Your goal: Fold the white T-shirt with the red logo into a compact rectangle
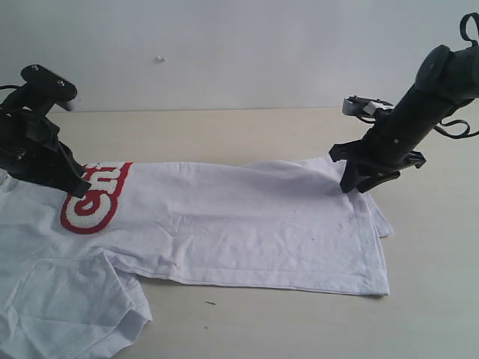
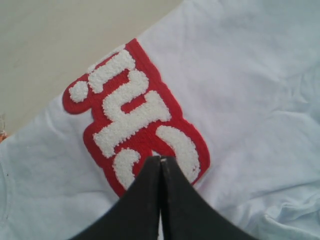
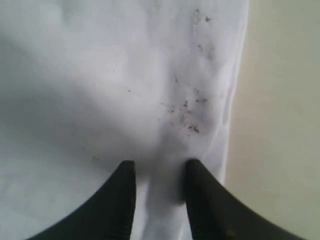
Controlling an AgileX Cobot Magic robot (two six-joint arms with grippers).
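T-shirt (image 1: 247, 224) was laid flat on the table (image 1: 262, 131) in the exterior view. One long side was doubled over, so that the red logo (image 1: 93, 209) was cut by the fold. The left gripper (image 1: 78, 191) was held above the red logo. The right gripper (image 1: 356, 183) was placed at the hem end, well apart from the red logo, with cloth tented up to it. The lengthwise fold was judged to be in hand; next, the hem end would need to be carried toward the red logo.

In the left wrist view, the left gripper (image 2: 161, 159) jaws were closed together at one end of the red logo (image 2: 135, 120), with no cloth seen between them. The patch was rounded and bore fuzzy white letters.

In the right wrist view, the right gripper (image 3: 160, 165) jaws were held narrow on a raised ridge of soft white cloth. The cloth was flecked with dark specks (image 3: 190, 112).
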